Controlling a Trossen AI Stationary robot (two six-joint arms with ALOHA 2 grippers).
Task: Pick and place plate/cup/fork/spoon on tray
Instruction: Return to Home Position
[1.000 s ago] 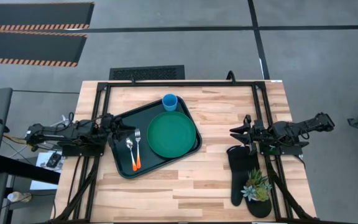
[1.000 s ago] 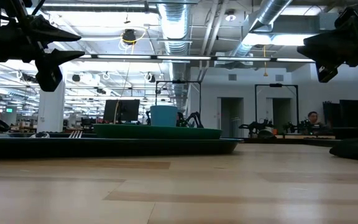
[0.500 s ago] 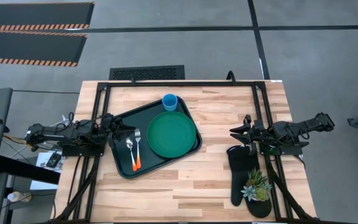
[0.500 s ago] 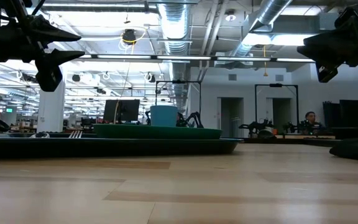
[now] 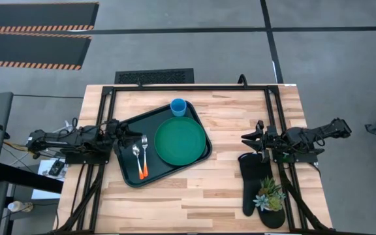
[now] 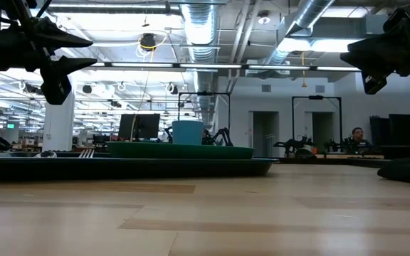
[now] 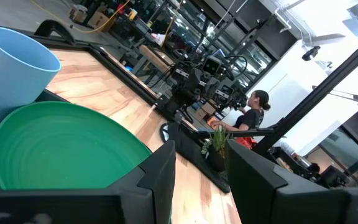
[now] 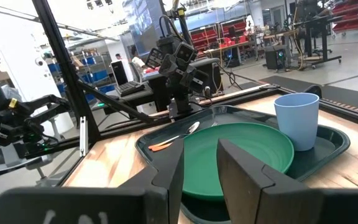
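Observation:
The dark tray (image 5: 128, 175) lies on the table's left half. On it rest the green plate (image 5: 180, 141), the light blue cup (image 5: 179, 107) upright at its far corner, the orange-handled fork (image 5: 143, 160) and the spoon (image 5: 136, 151) side by side left of the plate. My left gripper (image 5: 124, 136) hovers open and empty at the tray's left rim, pointing at the plate (image 7: 61, 149) and cup (image 7: 11, 71). My right gripper (image 5: 248, 140) hovers open and empty right of the tray, above the table, facing the tray (image 8: 328, 152).
A black oven mitt (image 5: 250, 179) lies at the near right with a small potted plant (image 5: 269, 194) on it. Black frame rails (image 5: 188, 87) run along the table's sides. Bare wood (image 5: 224, 130) lies between tray and mitt. A person (image 7: 253, 109) shows in the room behind.

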